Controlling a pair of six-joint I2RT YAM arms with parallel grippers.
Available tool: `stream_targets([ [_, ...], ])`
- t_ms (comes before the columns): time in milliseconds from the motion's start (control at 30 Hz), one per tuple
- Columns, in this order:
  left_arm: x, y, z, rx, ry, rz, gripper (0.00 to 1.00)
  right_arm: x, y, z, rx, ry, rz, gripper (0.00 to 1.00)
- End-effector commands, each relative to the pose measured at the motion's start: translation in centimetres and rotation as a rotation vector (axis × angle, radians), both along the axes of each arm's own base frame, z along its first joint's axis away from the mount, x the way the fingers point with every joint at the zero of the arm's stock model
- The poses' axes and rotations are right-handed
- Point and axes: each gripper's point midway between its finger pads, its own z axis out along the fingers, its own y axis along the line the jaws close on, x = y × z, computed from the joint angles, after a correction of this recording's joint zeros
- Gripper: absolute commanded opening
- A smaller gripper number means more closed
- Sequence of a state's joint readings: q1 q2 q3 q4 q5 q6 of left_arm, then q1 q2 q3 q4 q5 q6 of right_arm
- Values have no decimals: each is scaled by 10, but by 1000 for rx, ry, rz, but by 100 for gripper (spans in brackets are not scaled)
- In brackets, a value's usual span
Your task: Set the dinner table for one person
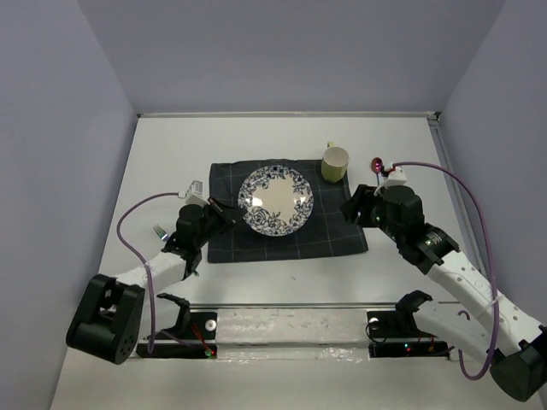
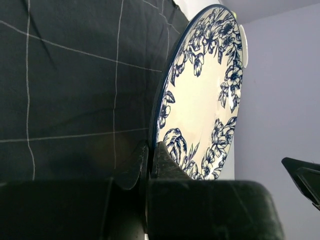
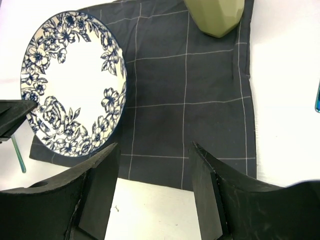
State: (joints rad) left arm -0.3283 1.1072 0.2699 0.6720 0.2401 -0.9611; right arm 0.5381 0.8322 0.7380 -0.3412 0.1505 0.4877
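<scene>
Looking from above: the flowered ceramic plate is held by its rim in the left gripper above the gridded navy cloth, mid dinner table, matte white. A pale green mug stands at the cloth's far corner, and the spoon beside it seems not yet laid.

Left wrist: left gripper pinched together at the plate's glossy rim.

Right wrist: right gripper spread apart above soft cloth.
</scene>
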Motion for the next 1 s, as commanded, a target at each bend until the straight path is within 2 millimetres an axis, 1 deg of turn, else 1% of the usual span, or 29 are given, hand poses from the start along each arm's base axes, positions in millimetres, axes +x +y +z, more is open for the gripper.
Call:
stream_targets([
  [0, 27, -17, 85, -149, -279, -10, 0, 1, -4, -3, -11, 6, -28, 62],
  [133, 37, -24, 77, -129, -270, -25, 0, 2, -5, -5, -20, 10, -35, 62],
  [167, 40, -25, 70, -117, -253, -29, 0, 2, -5, -5, -20, 10, -37, 62],
  [233, 43, -27, 68, -114, -247, -31, 0, 3, -6, -6, -26, 10, -40, 62],
  [267, 45, -28, 62, -107, -232, -34, 0, 3, -6, -6, -28, 12, -38, 62],
  [367, 45, -29, 55, -111, -214, -38, 0, 3, -6, -10, -34, 20, -42, 63],
  [467, 45, -28, 39, -96, -172, -34, 0, 4, -7, -15, -45, 33, -46, 63],
  [533, 47, -28, 31, -92, -143, -28, 0, 5, -8, -16, -50, 35, -53, 63],
  [567, 48, -28, 23, -86, -119, -24, 0, 6, -8, -16, -53, 36, -57, 63],
  [733, 50, -31, 12, -83, -91, -33, 0, 8, -8, -11, -50, 23, -62, 63],
  [767, 49, -30, 7, -78, -75, -28, 0, 8, -9, -10, -51, 23, -65, 63],
  [867, 49, -27, -1, -60, -53, -14, 0, 11, -11, -14, -59, 33, -90, 63],
  [900, 49, -27, -2, -60, -48, -13, 2, 12, -12, -17, -64, 41, -99, 62],
  [967, 47, -26, -8, -51, -31, -14, 19, 14, -12, -19, -66, 53, -111, 62],
])
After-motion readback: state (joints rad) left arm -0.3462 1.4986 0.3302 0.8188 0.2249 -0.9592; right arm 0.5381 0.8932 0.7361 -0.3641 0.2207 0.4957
